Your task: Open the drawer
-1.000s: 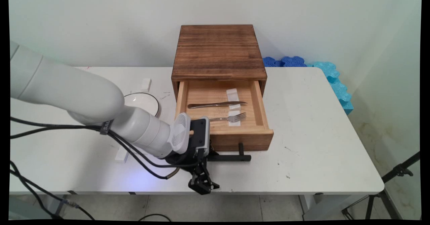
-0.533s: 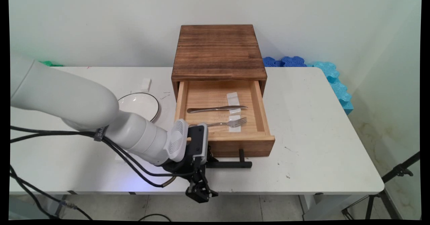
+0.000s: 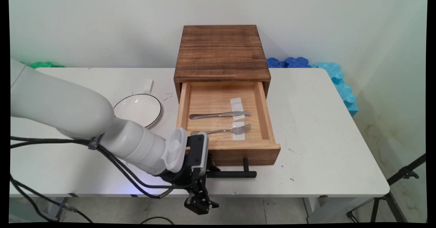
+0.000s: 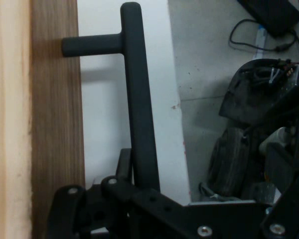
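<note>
White table (image 3: 306, 146) carries everything. Dark wood cabinet (image 3: 221, 52) sits at its 12 o'clock side, against the wall. Its light pine drawer (image 3: 224, 98) is pulled well out toward 6 o'clock, front panel (image 4: 55, 134) near the table's front edge. White arm (image 3: 85, 119) comes in from 9 o'clock, low over the table. White plate w/ dark rim (image 3: 138, 108) lies at 9 o'clock of the drawer, partly behind the arm. Black bar handle (image 3: 235, 174) runs across the drawer front; in hand view (image 4: 139, 99) it passes straight into the gripper. Gripper (image 4: 134, 186) is open at the handle's left end, fingers either side of the bar. In the drawer: knife (image 3: 219, 115) toward 12, fork (image 3: 224, 130) toward 6, both lengthwise 9-to-3, tips resting on white strips (image 3: 237, 119). Small white block (image 3: 148, 85) at 12 o'clock of the plate.
</note>
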{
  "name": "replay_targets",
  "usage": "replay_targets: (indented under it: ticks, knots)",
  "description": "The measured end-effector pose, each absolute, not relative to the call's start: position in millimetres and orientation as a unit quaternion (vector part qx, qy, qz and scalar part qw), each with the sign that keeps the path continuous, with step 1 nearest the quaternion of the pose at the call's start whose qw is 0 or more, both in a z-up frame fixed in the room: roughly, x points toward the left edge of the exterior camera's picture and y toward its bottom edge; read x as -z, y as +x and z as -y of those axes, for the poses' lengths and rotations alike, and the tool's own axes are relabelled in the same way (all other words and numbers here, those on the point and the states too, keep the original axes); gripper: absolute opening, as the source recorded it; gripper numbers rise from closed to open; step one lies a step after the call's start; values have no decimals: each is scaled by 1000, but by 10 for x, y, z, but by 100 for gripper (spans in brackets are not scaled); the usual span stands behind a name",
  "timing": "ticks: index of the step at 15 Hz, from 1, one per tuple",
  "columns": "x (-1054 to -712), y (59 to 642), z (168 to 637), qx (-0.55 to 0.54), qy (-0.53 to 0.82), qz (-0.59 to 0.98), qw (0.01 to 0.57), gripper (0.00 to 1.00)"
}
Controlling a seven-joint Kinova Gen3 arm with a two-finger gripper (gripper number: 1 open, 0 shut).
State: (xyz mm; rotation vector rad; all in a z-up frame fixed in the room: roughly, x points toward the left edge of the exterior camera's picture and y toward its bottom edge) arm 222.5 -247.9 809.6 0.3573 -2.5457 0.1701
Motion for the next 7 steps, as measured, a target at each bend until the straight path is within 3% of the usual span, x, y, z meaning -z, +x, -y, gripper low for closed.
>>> replay_targets:
  ticks: [7]
  knots:
    - [-8123,2223,2372,-61,124,949,283,100]
